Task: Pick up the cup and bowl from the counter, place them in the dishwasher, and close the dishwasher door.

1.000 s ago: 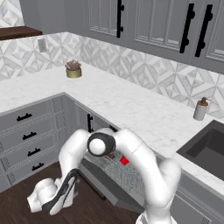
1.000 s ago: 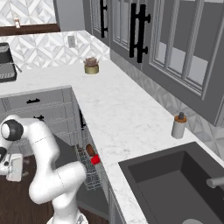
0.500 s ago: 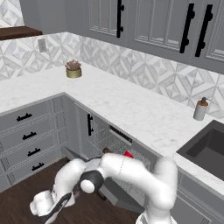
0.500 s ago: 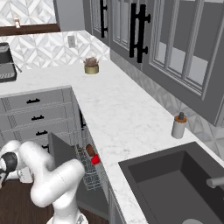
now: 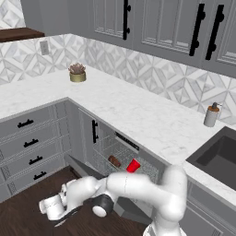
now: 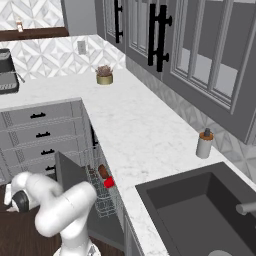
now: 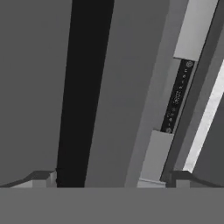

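Observation:
The red cup (image 5: 133, 166) and the dark brown bowl (image 5: 114, 161) rest in the wire rack of the dishwasher (image 5: 120, 154) under the counter (image 5: 138, 115). From the right base view the cup (image 6: 108, 183) and bowl (image 6: 103, 171) sit side by side in the rack. The dishwasher door (image 5: 85, 169) stands tilted part-way up. My gripper (image 5: 64, 215) is low near the floor, at the door's outer side, open and holding nothing. In the hand view the gripper (image 7: 113, 179) faces the grey door panel (image 7: 127, 87) at close range, with the black control strip (image 7: 177, 96) beyond.
Grey drawers with black handles (image 5: 30, 143) stand left of the dishwasher. A gold pot with a plant (image 5: 77, 73) and a soap dispenser (image 5: 211, 115) sit on the counter. The dark sink (image 5: 221, 156) lies to the right. Dark wood floor (image 5: 27, 221) spreads below.
The arm has swung down toward the floor. The dishwasher door has stayed part-way up. Jaws stayed open.

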